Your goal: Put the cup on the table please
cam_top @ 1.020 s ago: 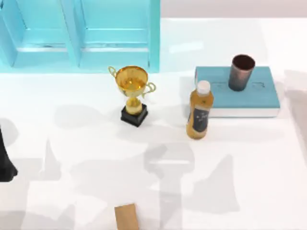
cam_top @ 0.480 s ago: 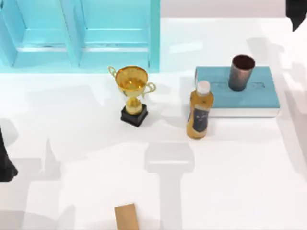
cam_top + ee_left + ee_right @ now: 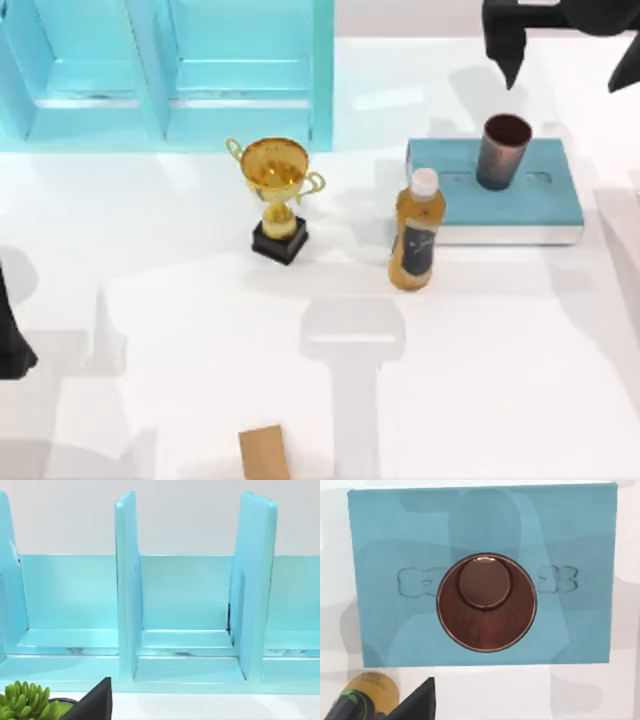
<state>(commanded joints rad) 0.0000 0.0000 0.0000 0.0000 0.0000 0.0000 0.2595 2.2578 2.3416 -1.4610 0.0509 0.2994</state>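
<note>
The right gripper (image 3: 565, 55) hangs at the far right of the table (image 3: 200, 330), above and behind the cup (image 3: 503, 150). Its two dark fingers (image 3: 508, 50) stand well apart, spread and holding nothing. In the right wrist view the cup (image 3: 486, 602) sits almost centred below the camera, mouth up, dark inside.

The cup stands upright on a teal block (image 3: 540, 200), near the block's middle, not on the white surface. Judged from its look, it is a thin metal tumbler: light, rigid, with a smooth, probably slippery wall. It tapers toward the base, so a grip low on the wall could slide. The better hold is likely across the upper wall just below the rim, one finger on each side, with moderate pressure. An empty, light cup tips easily if struck on the rim during descent.

An amber bottle (image 3: 416, 245) stands just beside the block's near left corner, tall enough to be knocked on a leftward carry. A gold trophy (image 3: 277, 195) stands farther left, in front of the blue cabinet (image 3: 240, 70). A small brown card (image 3: 264, 453) lies at the near edge. Open surface lies in front of the block.

The left arm (image 3: 10, 335) is parked at the left edge.
</note>
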